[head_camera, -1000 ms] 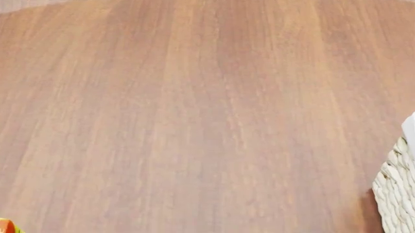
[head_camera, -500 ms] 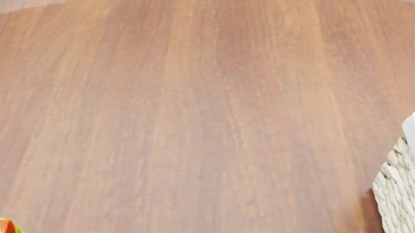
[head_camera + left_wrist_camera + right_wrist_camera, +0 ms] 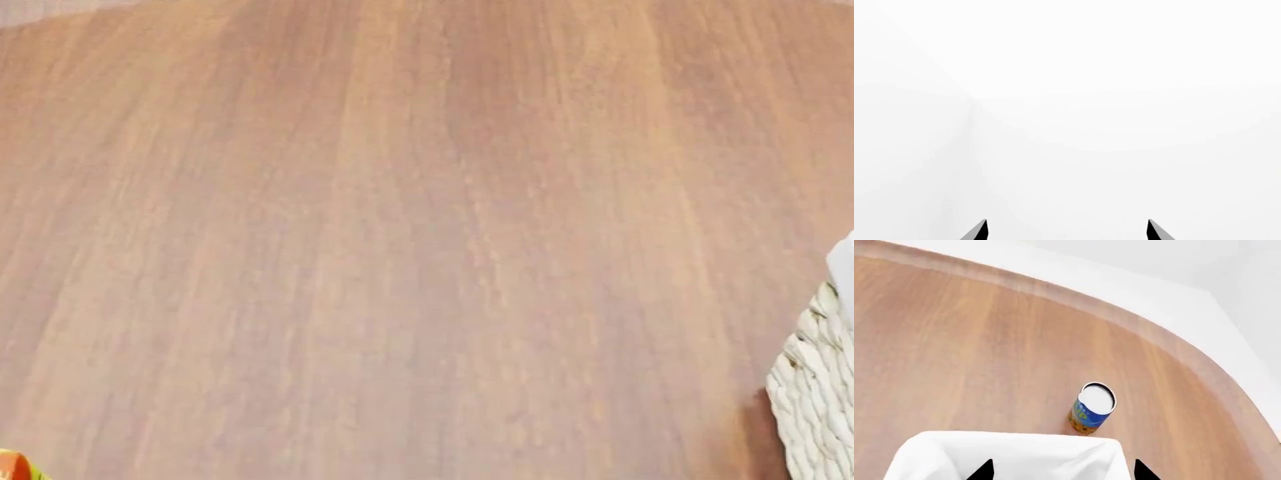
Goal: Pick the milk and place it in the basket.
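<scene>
The milk is out of view in every frame. The basket (image 3: 817, 405) shows only as a woven cream corner with a bit of white liner at the right edge of the head view. In the right wrist view its white cloth liner (image 3: 1011, 455) fills the near part. My right gripper (image 3: 1062, 471) hovers over it, open and empty, with only its two dark fingertips showing. My left gripper (image 3: 1066, 231) is open and empty, facing a blank white wall. Neither gripper shows in the head view.
A wooden table (image 3: 400, 240) fills the head view. A sliver of an orange carton (image 3: 16, 466) sits at its lower left corner. A blue and yellow can (image 3: 1091, 409) stands beside the basket, near the table's curved edge (image 3: 1167, 340).
</scene>
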